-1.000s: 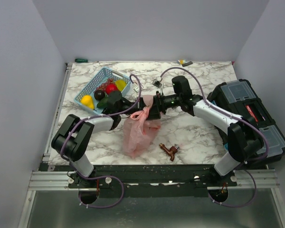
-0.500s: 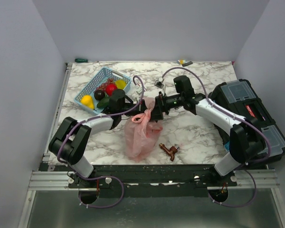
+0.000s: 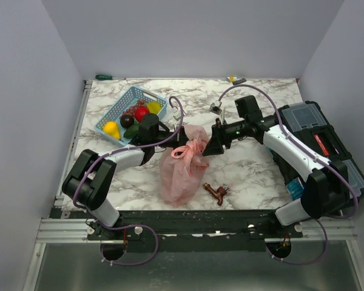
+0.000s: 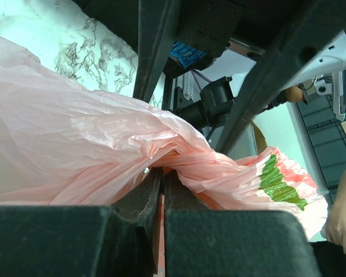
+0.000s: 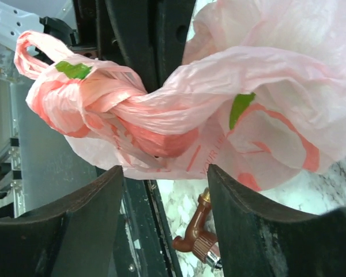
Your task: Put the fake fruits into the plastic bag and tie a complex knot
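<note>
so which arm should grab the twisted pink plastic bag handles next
Likely right: the right gripper is open, facing the twisted pink handles, while the left gripper is shut on the crinkly pink plastic bag.

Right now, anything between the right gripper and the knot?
Nothing visible. The knot sits just ahead of the open right gripper, with nothing between them. The left gripper pinches the bag on the knot's other side.

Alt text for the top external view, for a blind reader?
The left gripper and right gripper flank the twisted top of a crinkly translucent pink plastic bag. A light-blue lattice basket beyond the left arm holds glossy plastic fruits.
</note>
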Controlling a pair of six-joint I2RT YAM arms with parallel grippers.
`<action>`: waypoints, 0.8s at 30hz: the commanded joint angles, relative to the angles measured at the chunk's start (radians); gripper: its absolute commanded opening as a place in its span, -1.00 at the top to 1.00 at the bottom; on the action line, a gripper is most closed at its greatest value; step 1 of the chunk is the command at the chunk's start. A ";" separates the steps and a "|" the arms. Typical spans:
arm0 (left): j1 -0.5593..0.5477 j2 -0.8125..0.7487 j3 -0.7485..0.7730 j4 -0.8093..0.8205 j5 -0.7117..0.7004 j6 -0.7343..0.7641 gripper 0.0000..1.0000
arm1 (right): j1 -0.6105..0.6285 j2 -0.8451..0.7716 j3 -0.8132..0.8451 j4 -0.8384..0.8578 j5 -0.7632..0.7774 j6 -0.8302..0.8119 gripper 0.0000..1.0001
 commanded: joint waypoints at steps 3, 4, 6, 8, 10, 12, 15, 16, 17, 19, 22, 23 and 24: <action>0.000 0.001 -0.007 0.032 0.026 0.006 1.00 | -0.012 0.037 0.038 0.048 -0.094 0.003 -0.04; -0.001 0.001 -0.006 0.032 0.026 0.008 1.00 | -0.012 0.039 0.032 0.079 -0.106 0.023 0.01; -0.001 0.004 -0.003 0.028 0.028 0.011 1.00 | -0.012 0.044 0.023 0.139 -0.116 0.060 0.04; -0.005 0.008 0.003 0.022 0.029 0.017 1.00 | -0.011 0.058 0.020 0.198 -0.115 0.118 0.05; -0.014 0.011 0.012 0.013 0.031 0.027 1.00 | -0.010 0.074 0.021 0.246 -0.112 0.157 0.05; -0.025 0.013 0.020 0.005 0.031 0.037 1.00 | 0.001 0.082 0.026 0.298 -0.096 0.192 0.07; -0.033 0.023 0.030 0.003 0.027 0.039 1.00 | 0.031 0.089 0.031 0.355 -0.066 0.231 0.07; -0.035 0.028 0.035 0.007 0.027 0.037 1.00 | 0.041 0.092 0.029 0.373 -0.062 0.247 0.06; -0.035 0.029 0.038 0.015 0.023 0.030 1.00 | 0.049 0.094 0.025 0.387 -0.058 0.263 0.05; -0.035 0.037 0.041 0.048 0.018 0.010 1.00 | 0.063 0.092 0.008 0.426 -0.049 0.296 0.05; -0.035 0.050 0.050 0.067 0.009 -0.009 1.00 | 0.081 0.084 -0.021 0.456 -0.038 0.328 0.01; -0.033 0.051 0.050 0.075 0.007 -0.016 1.00 | 0.081 0.080 -0.024 0.451 -0.038 0.333 -0.02; -0.030 0.052 0.045 0.089 0.001 -0.031 1.00 | 0.080 0.076 -0.025 0.434 -0.031 0.329 -0.10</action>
